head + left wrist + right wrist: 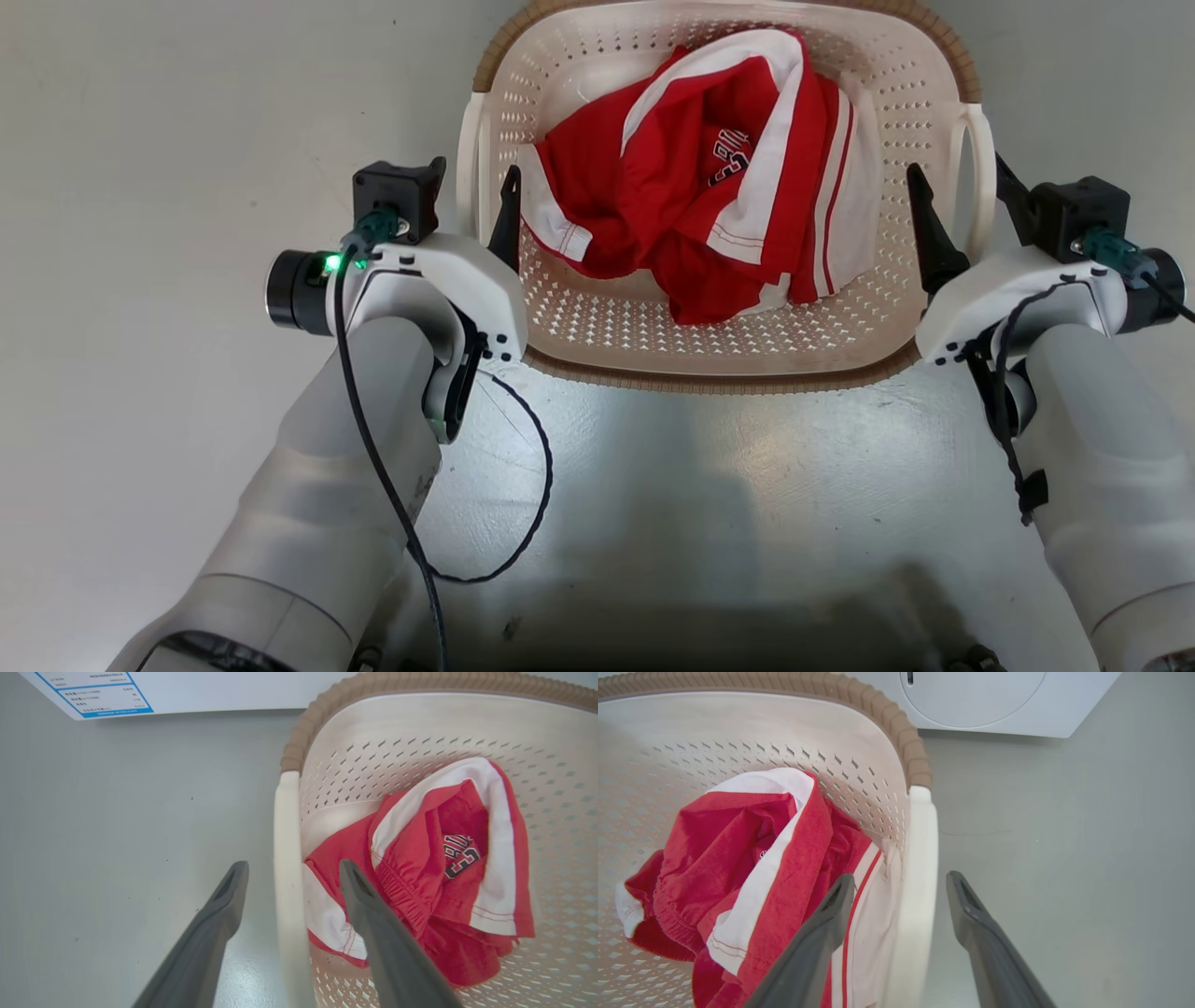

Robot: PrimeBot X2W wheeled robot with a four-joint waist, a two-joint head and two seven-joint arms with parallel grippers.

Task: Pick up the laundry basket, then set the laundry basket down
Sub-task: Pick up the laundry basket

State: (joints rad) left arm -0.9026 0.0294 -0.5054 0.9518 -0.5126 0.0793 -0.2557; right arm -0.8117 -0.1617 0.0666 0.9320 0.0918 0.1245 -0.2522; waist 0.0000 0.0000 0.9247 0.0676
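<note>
Two hands, both spread wide and gripping nothing: the left hand straddles the basket's left loop handle and the right hand the right loop handle, one finger inside, one outside. The laundry basket, cream and perforated with a brown woven-look rim, sits on the grey floor at upper centre of the head view, holding a red-and-white garment. Farther off, the right wrist view's top shows a washing machine; the left wrist view's upper left shows a blue-bordered label.

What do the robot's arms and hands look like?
The left arm and right arm are thick pale grey tubes with white wrist shells. The left gripper and right gripper each have two long, dark grey tapering fingers. Black cables trail along both; a green light glows on the left wrist.
</note>
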